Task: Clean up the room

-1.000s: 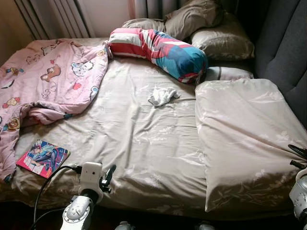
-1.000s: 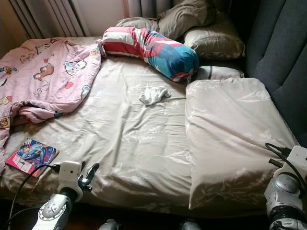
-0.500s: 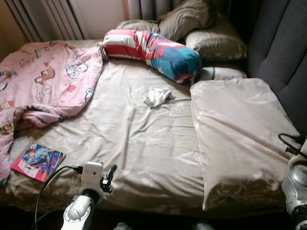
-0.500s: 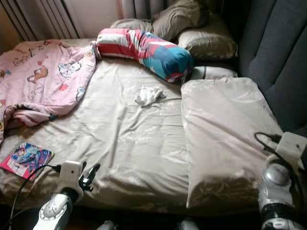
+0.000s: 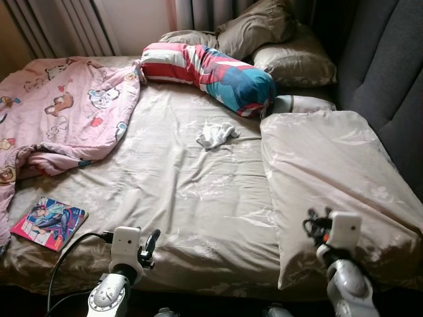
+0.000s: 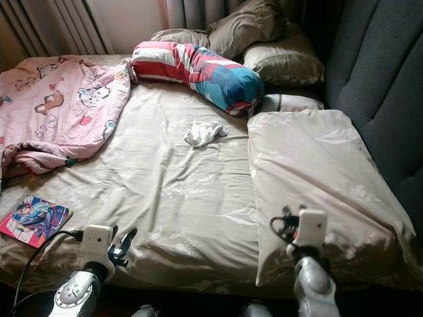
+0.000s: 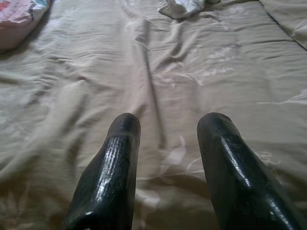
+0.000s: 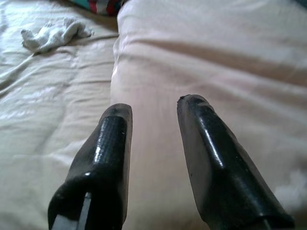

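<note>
A crumpled white cloth (image 5: 217, 134) lies mid-bed on the beige sheet (image 5: 192, 191). A colourful book (image 5: 48, 222) rests near the bed's front left corner, below a rumpled pink cartoon blanket (image 5: 59, 112). My left gripper (image 5: 152, 242) hovers low over the sheet's front edge, open and holding nothing; the wrist view shows its fingers (image 7: 120, 158) apart above bare sheet. My right gripper (image 5: 316, 222) hangs over the near end of a large beige pillow (image 5: 330, 172), open as well, its fingers (image 8: 206, 143) spread above the pillow.
A striped red, white and blue bolster (image 5: 211, 72) lies along the far side of the bed, with beige pillows (image 5: 291, 59) behind it. A dark padded headboard (image 5: 390, 72) runs along the right. Curtains (image 5: 66, 23) hang at the back left.
My right arm has swung in from the right edge and now sits over the near end of the large pillow. The left arm has barely moved. The view shifted slightly.
</note>
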Tool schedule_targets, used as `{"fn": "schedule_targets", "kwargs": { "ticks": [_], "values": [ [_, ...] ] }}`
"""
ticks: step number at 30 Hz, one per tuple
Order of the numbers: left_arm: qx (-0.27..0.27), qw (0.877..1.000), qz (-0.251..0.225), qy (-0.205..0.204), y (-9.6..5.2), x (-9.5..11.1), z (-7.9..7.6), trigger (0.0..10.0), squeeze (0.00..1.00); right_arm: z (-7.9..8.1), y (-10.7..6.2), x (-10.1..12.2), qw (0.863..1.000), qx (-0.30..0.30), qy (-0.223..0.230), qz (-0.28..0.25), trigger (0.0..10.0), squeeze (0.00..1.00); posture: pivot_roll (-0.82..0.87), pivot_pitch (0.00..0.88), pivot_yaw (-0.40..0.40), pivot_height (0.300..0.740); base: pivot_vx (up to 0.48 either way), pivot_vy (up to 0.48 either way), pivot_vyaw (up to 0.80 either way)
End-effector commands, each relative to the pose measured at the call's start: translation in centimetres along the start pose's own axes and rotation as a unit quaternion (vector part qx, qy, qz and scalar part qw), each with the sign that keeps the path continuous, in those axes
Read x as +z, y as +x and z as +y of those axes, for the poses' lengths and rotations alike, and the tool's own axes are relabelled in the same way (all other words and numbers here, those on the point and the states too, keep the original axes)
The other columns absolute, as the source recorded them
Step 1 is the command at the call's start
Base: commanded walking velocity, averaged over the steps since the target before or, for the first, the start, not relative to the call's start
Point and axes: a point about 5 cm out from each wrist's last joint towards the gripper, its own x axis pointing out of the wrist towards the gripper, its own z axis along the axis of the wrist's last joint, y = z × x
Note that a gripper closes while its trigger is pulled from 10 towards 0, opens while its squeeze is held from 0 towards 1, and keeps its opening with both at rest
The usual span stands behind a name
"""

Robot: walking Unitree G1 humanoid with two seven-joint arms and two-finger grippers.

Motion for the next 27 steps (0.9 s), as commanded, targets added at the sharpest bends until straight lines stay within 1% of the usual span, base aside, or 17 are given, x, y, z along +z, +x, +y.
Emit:
{"fn": "schedule_targets", "kwargs": {
  "ticks": [1, 6, 9, 17, 24, 27],
  "values": [
    [0.004, 1.000, -0.001, -0.004, -0.4, -0.3, 0.1, 10.0, 0.00, -0.4, -0.3, -0.6, 1.000, -0.008, 0.015, 0.013, 10.0, 0.00, -0.07, 0.213, 0.042, 0.629, 0.000, 0.000, 0.00],
    [0.008, 1.000, 0.001, -0.011, -0.4, -0.3, 0.1, 10.0, 0.00, 0.4, 0.0, -0.4, 1.000, 0.012, 0.019, 0.015, 10.0, 0.00, -0.07, 0.211, 0.041, 0.629, 0.000, 0.000, 0.00],
    [0.012, 1.000, 0.005, -0.015, -0.4, -0.4, 0.2, 10.0, 0.00, 0.5, 0.2, -0.2, 1.000, 0.010, 0.024, 0.015, 10.0, 0.00, -0.06, 0.211, 0.037, 0.629, 0.000, 0.000, 0.00],
    [0.012, 1.000, 0.005, -0.012, -0.5, -0.4, 0.3, 10.0, 0.00, 1.2, 0.1, -0.7, 0.999, 0.025, 0.023, 0.023, 10.0, 0.00, -0.05, 0.201, 0.038, 0.629, 0.000, 0.312, 0.00],
    [0.008, 1.000, 0.004, -0.010, -0.5, -0.3, 0.2, 10.0, 0.00, 1.4, 0.1, -0.8, 0.999, 0.027, 0.025, 0.025, 10.0, 0.00, -0.05, 0.193, 0.039, 0.629, 0.000, 0.302, 0.00],
    [0.004, 1.000, 0.000, -0.007, -0.4, -0.2, 0.1, 10.0, 0.00, 1.5, 0.1, -1.1, 0.999, 0.026, 0.026, 0.031, 10.0, 0.00, -0.05, 0.188, 0.039, 0.629, 0.000, 0.000, 0.00]
  ]
}}
